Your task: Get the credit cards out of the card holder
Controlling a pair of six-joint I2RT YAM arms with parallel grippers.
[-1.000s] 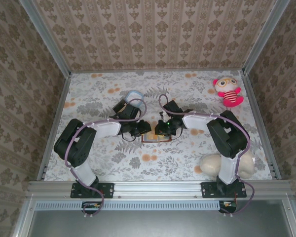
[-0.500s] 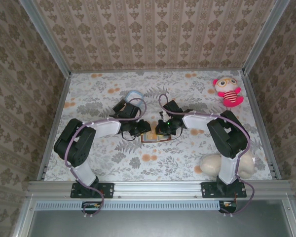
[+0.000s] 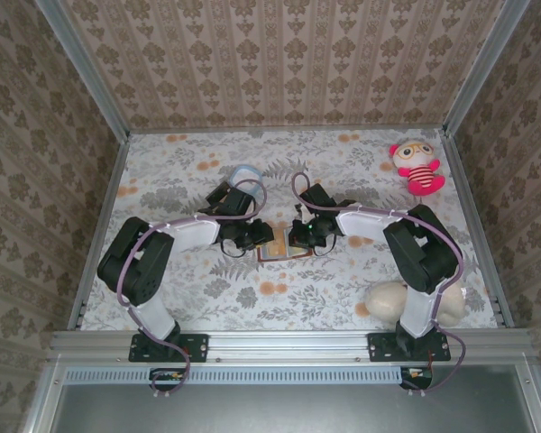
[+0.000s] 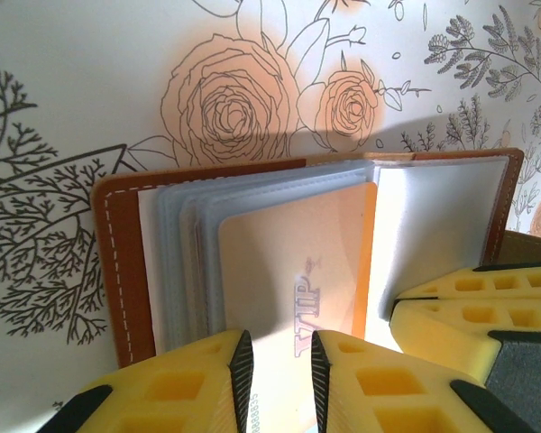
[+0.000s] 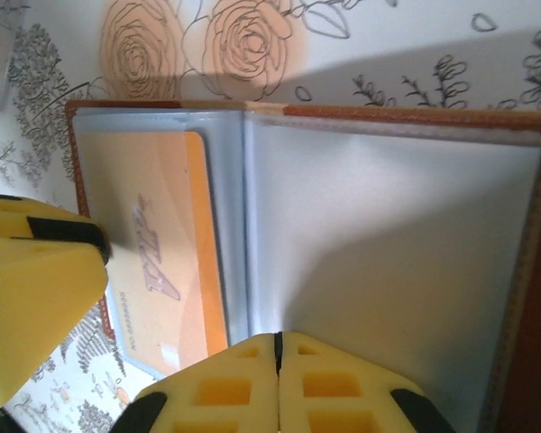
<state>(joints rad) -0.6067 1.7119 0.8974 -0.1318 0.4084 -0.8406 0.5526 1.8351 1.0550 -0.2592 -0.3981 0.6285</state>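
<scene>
Currently: one card holder (image 4: pixel 117 262), open flat, with one orange card (image 4: pixel 288 271) in its sleeves. Both my arms fold inward, wrists low. My left gripper (image 4: pixel 278 379) stands narrowly parted over the card's near edge. My right gripper (image 5: pixel 277 383) is closed over the clear, empty sleeve. The holder's long axis runs crosswise just ahead of my left fingertips.
</scene>
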